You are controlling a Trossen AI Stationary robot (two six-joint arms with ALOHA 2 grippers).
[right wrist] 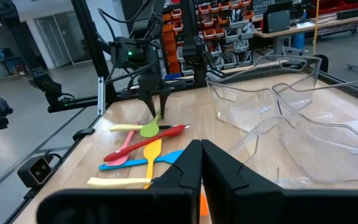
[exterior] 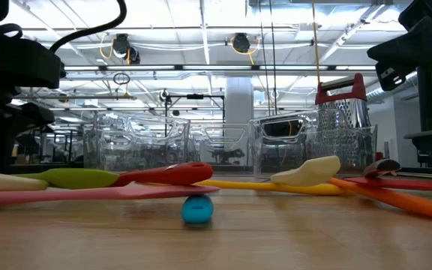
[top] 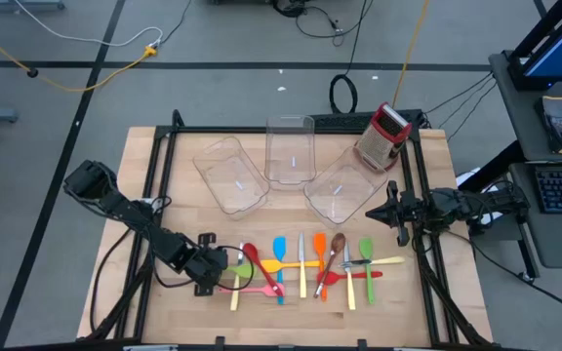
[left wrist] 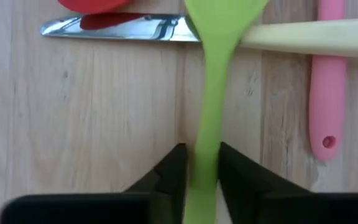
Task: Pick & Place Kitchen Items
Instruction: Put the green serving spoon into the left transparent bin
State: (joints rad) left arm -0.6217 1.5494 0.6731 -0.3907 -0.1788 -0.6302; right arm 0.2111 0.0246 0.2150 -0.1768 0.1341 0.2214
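Several slim utensils lie in a row near the table's front edge. At the row's left end a green spoon (top: 245,261) lies with its bowl across a cream-handled knife (left wrist: 123,28), next to a red spoon (top: 254,256) and a pink spatula (left wrist: 329,81). My left gripper (top: 224,263) is low over the table, shut on the green spoon (left wrist: 213,62); this also shows in the right wrist view (right wrist: 156,115). My right gripper (top: 395,210) hangs shut and empty above the table's right side, beside the bins. My left gripper pinches the green spoon's handle (left wrist: 205,155) between its two fingers, toward the handle's free end. The fingers come from above, pointing down, one on each side of the handle. The spoon lies flat, its bowl end resting on the knife.
Three clear plastic bins (top: 230,174) (top: 290,151) (top: 344,192) stand across the table's far half. A red-and-silver box grater (top: 382,136) stands at the far right. Blue, orange, yellow, brown and green utensils (top: 325,263) fill the front centre. A black frame (top: 160,166) edges the table.
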